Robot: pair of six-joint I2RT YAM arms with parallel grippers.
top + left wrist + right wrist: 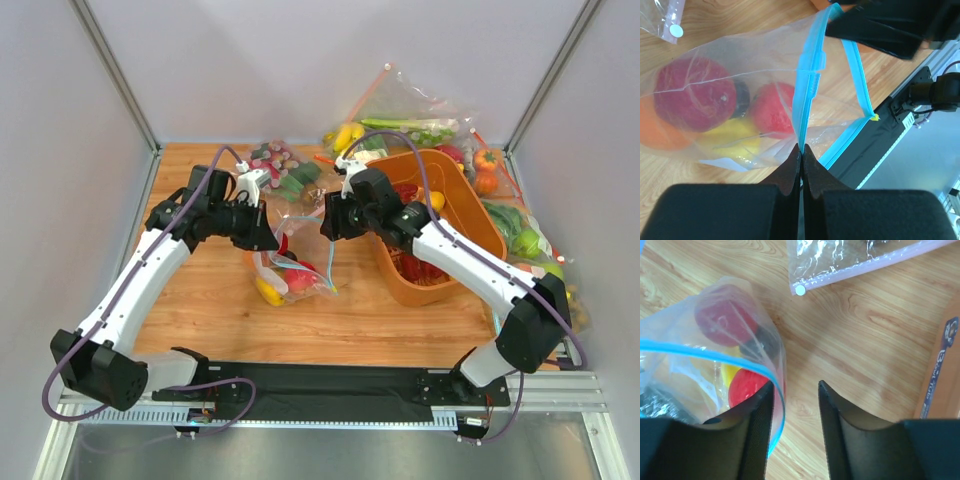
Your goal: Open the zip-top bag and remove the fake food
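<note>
The zip-top bag (290, 270) lies on the wooden table between my grippers, its mouth pulled apart. My left gripper (801, 147) is shut on one side of the teal zip strip (807, 85); the other side (860, 80) arcs away to the right. Inside is the fake food: two red fruits (695, 95) (772, 107), a yellow one (735, 137), an orange one (657, 130) and a dark one (742, 97). My right gripper (795, 385) is open. The strip's free side (777, 400) runs along its left finger (757, 420), unclamped.
An orange bin (470, 215) holding red items stands partly under the right arm. A clear bag with a pink zip strip (865, 265) lies behind the task bag. More bagged toy food (420, 125) fills the back right. A black mat (330, 385) covers the near edge.
</note>
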